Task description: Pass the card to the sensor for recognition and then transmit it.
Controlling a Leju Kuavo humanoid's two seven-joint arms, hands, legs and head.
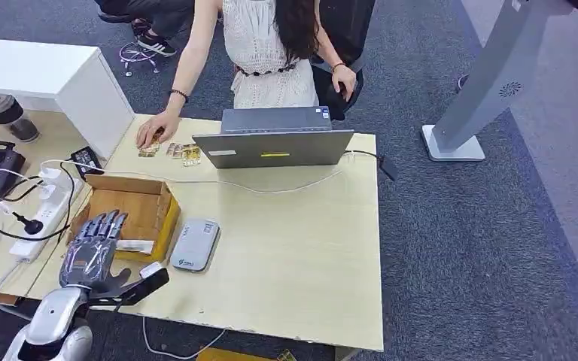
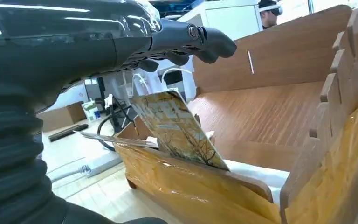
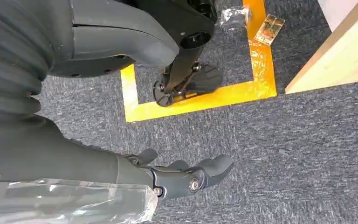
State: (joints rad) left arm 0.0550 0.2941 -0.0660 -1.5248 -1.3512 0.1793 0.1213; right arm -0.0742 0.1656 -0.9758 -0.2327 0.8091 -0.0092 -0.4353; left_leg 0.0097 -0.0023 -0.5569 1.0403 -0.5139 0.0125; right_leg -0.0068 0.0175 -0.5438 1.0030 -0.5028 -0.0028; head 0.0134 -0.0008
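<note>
Card (image 2: pixel 179 128): thin, stiff, light, slick; leans in cardboard box (image 2: pixel 279 107); pinch its raised upper edge.
Left hand (image 1: pixel 94 244): released, empty, fingers spread above the box.
Right hand (image 3: pixel 182 177): hangs empty, fingers extended.

The right hand (image 3: pixel 186 175), fingers extended and holding nothing, hangs over grey carpet (image 3: pixel 307 149) near yellow floor tape (image 3: pixel 205 100); a counter (image 3: pixel 340 56) corner sits upper right.

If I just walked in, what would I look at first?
Probably the robot's shiny left hand, hovering over the open cardboard box at the table's near left corner. A picture card leans upright inside that box. Behind the grey laptop, a person touches small cards on the table.
</note>
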